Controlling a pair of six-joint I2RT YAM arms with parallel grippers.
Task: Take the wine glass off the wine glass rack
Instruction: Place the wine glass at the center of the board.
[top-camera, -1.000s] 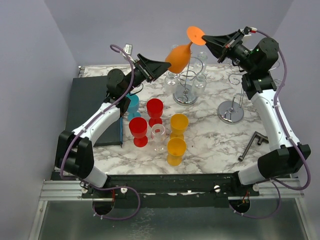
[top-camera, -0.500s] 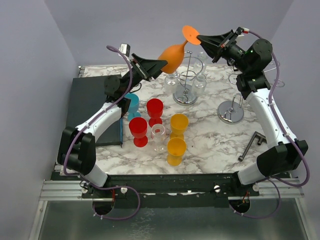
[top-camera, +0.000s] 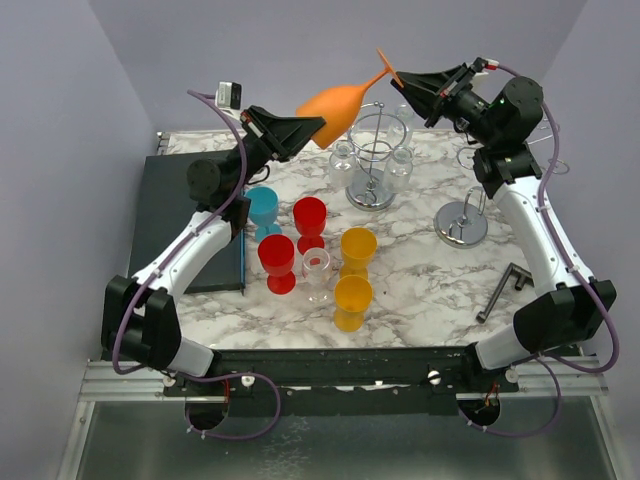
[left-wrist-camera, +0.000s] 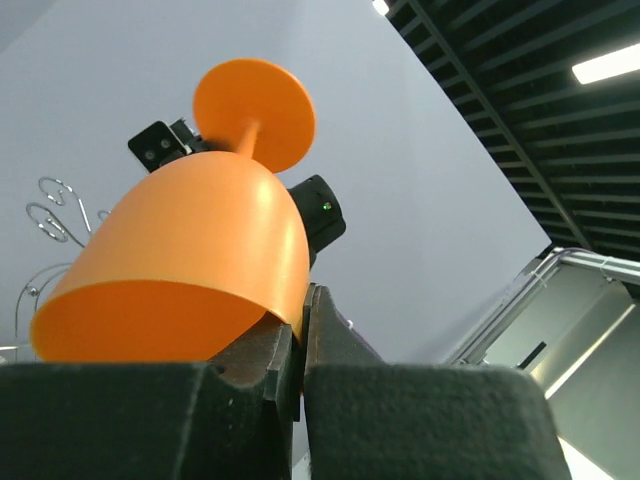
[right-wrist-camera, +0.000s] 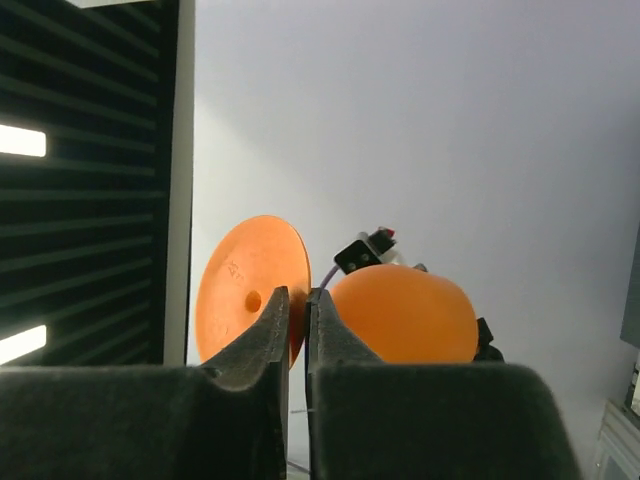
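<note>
An orange wine glass hangs tilted in the air above the back of the table, between my two grippers. My left gripper is shut on the bowl's rim; in the left wrist view the rim is pinched between its fingers. My right gripper holds the other end, with the edge of the foot between its nearly closed fingertips and the bowl behind. The chrome wire wine glass rack, with clear glasses hanging, stands below the glass.
A second chrome rack stands at the right. In the middle are red cups, yellow cups, a blue cup and a small clear glass. A dark board lies left, a black angled tool right.
My left gripper has closed on the bowl's rim. The glass has shifted left and tipped further over, so its foot now shows edge-on. The left arm has risen.
</note>
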